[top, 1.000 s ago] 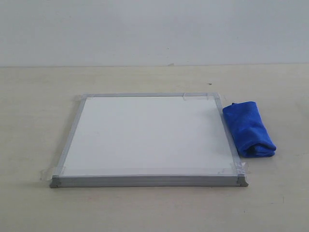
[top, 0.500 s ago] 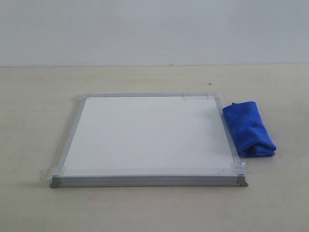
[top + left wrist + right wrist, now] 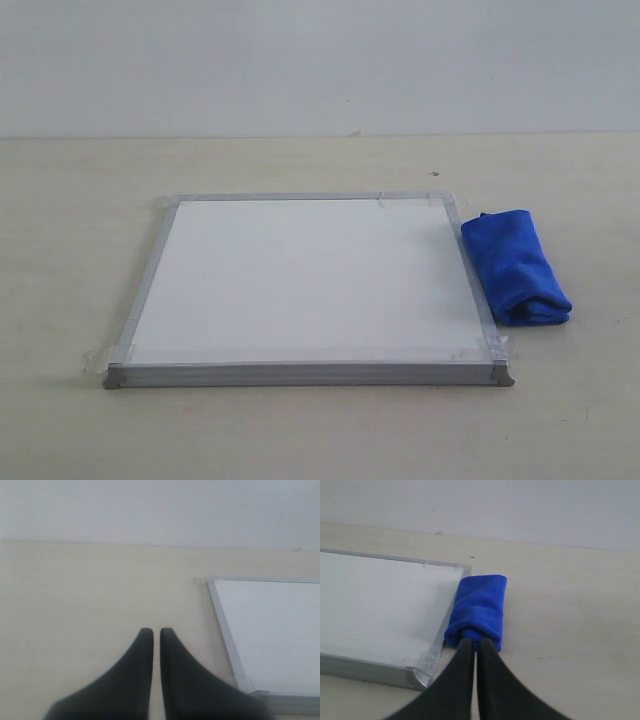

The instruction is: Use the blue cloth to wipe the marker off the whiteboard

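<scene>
The whiteboard (image 3: 310, 280) lies flat on the table, white with a silver-grey frame and tape at its corners. No red marker line shows on it in any view. The blue cloth (image 3: 515, 265) lies folded on the table, right beside the board's right edge. Neither gripper appears in the exterior view. In the left wrist view my left gripper (image 3: 156, 631) is shut and empty above bare table, with the whiteboard (image 3: 270, 630) off to one side. In the right wrist view my right gripper (image 3: 475, 642) is shut and empty, its tips lined up with the near end of the blue cloth (image 3: 480, 607), beside the whiteboard (image 3: 375, 605).
The pale tabletop (image 3: 320, 430) runs back to a plain light wall (image 3: 320, 60). A few small dark specks dot the table behind the board.
</scene>
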Tool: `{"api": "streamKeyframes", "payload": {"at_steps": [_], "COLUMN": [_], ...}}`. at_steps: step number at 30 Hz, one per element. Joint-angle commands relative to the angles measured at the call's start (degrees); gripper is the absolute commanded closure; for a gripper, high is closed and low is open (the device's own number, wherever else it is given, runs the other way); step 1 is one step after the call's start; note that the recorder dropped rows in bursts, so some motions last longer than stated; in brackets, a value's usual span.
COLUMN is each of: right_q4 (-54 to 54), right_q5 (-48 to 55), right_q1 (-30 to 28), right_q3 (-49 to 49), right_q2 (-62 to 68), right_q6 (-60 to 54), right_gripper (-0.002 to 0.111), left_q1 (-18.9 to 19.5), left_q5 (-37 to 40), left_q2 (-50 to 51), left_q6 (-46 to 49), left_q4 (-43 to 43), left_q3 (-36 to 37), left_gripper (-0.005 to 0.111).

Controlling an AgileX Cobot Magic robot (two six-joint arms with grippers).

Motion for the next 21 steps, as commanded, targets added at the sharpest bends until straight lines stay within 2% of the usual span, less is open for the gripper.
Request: {"api": "streamKeyframes", "payload": {"at_steps": [1, 11, 21], "right_q4": [-10.17, -12.06, -12.95], "right_q5": [0.19, 0.07, 0.07], "right_q1": [0.19, 0.19, 0.19], "right_q3": [0.28, 0.28, 0.28], "right_q2": [-0.31, -0.31, -0.31], "right_q6": [11.08, 10.04, 14.15], "right_gripper": [0.108, 0.108, 0.108], "left_q1": [0.07, 0.07, 0.07], "left_q5": [-0.54, -0.45, -0.55], "left_q2": [-0.17, -0.17, -0.17], "left_q6": [0.02, 0.02, 0.02], "left_q4": [0.19, 0.19, 0.19], "left_q3": [0.21, 0.21, 0.21], "left_gripper": [0.102, 0.102, 0.102]}}
